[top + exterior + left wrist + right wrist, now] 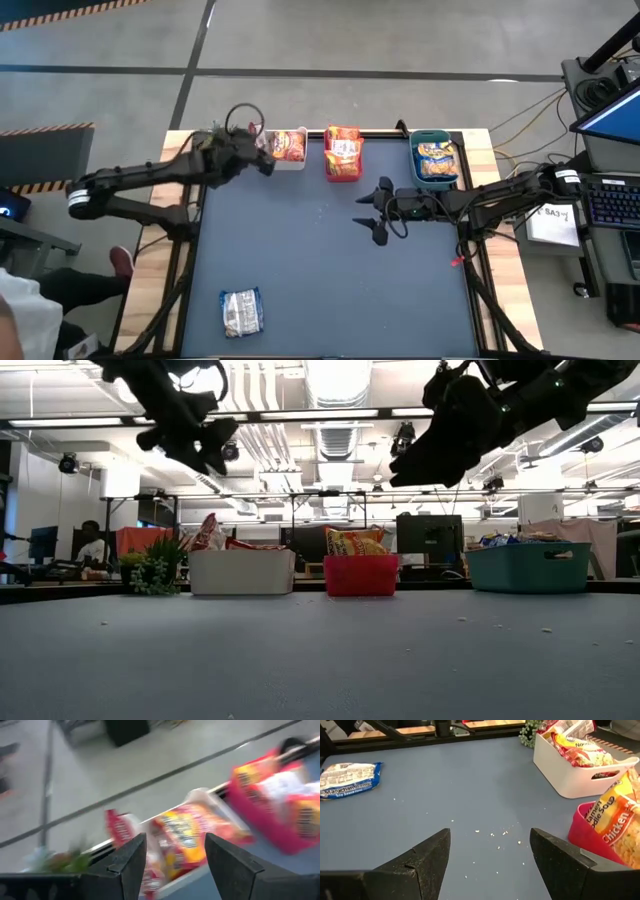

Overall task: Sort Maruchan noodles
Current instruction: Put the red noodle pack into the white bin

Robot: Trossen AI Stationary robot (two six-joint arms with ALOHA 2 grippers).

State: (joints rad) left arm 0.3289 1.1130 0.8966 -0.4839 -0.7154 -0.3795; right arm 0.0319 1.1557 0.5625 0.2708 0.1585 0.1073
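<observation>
Holding noodle packets: white bin; pink bin; teal bin.

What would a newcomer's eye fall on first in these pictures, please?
Three packet-filled bins line the mat's far edge: white bin, pink bin, teal bin. One silvery-white crinkly noodle packet lies alone near the front. The open left gripper hovers by the white bin.

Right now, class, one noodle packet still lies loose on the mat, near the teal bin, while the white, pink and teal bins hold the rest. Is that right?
Not quite. The loose packet lies at the mat's near edge on the left arm's side, far from the teal bin, as the high view shows. The white bin, pink bin and teal bin do hold the rest.
</observation>
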